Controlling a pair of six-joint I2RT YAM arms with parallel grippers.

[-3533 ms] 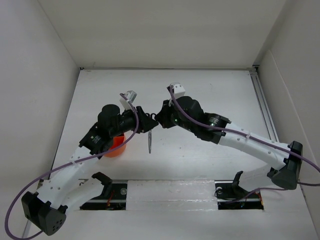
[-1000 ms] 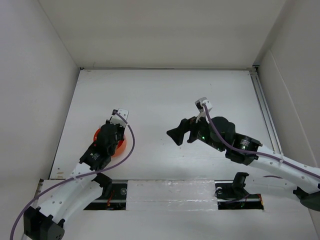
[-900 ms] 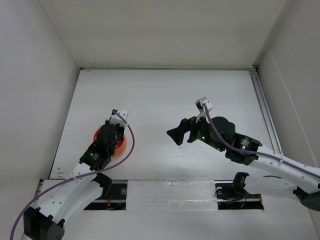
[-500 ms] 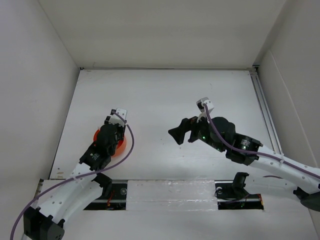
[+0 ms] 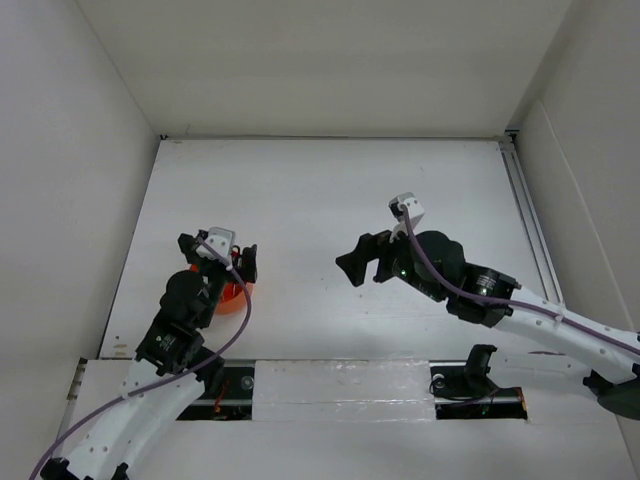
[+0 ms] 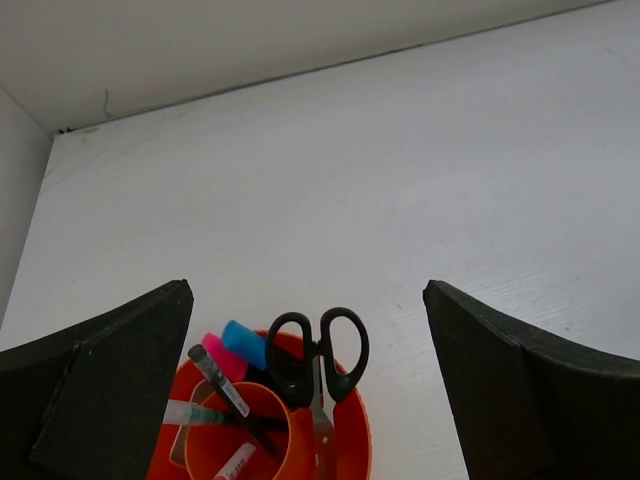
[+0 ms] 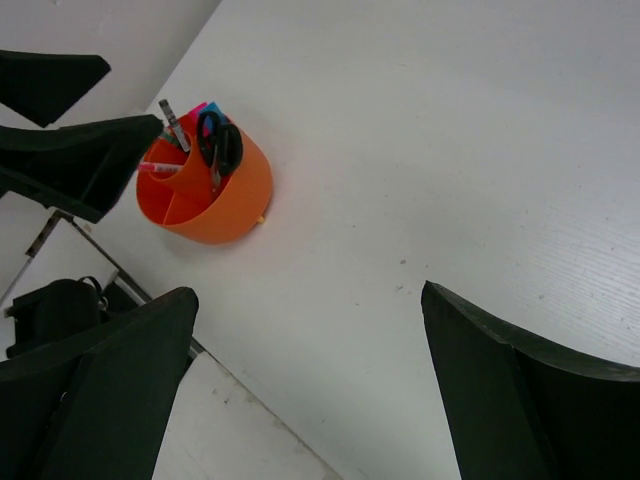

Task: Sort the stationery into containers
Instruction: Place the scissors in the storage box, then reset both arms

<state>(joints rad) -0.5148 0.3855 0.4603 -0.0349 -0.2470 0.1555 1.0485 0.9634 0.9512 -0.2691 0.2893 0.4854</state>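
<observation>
Left tool (image 5: 218,258) now off the half-hidden orange cup (image 5: 233,298), released; right tool (image 5: 358,261) released.

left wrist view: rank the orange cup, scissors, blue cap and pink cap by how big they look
1. orange cup
2. scissors
3. blue cap and pink cap: about alike, and the pink one is partly hidden, so not ranked.

From above, the left gripper (image 5: 217,255) covers part of the orange cup (image 5: 234,296) near the tabletop's (image 5: 330,190) left edge, so its contents can only partly be seen there, and the left wrist view cuts off the cup's bottom (the scissors (image 6: 318,352) show mainly handles, blades mostly sunk inside).
</observation>
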